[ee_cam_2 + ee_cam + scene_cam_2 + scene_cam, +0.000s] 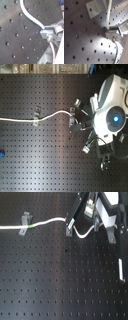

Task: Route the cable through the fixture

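Observation:
The white cable runs from the first exterior view's left edge, with its green band beside a small clip. It passes the fixture, dips, then rises into my gripper. The fixture is a pale grey upright clip with a bent foot, and the cable lies against its side. In the first wrist view the fixture stands just beyond my fingertips, with the cable alongside it. In the second wrist view my gripper is shut on the cable. In the second exterior view my gripper sits to the right of the fixture.
Another clip stands at the back left of the black perforated board in the first exterior view. In the second exterior view a further clip stands behind the fixture, and the white arm body fills the right side.

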Tool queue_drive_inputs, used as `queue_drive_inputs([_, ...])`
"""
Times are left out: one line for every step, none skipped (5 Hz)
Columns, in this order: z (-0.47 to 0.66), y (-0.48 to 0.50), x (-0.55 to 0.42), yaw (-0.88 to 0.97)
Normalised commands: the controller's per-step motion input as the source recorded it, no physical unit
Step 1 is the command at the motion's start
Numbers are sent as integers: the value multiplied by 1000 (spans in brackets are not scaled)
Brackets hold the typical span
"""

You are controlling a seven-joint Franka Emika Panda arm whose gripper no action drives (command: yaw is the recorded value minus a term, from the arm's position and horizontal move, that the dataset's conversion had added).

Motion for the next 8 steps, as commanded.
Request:
queue_drive_inputs([277,354,-167,0])
queue_drive_inputs([19,148,-39,29])
queue_drive_inputs([1,38,143,49])
queue_drive_inputs([-388,-2,291,0])
queue_drive_inputs([-615,64,370,0])
queue_drive_inputs([-440,-60,336,-57])
queue_drive_inputs([1,-89,190,-537])
queue_drive_inputs([298,-100,72,-928])
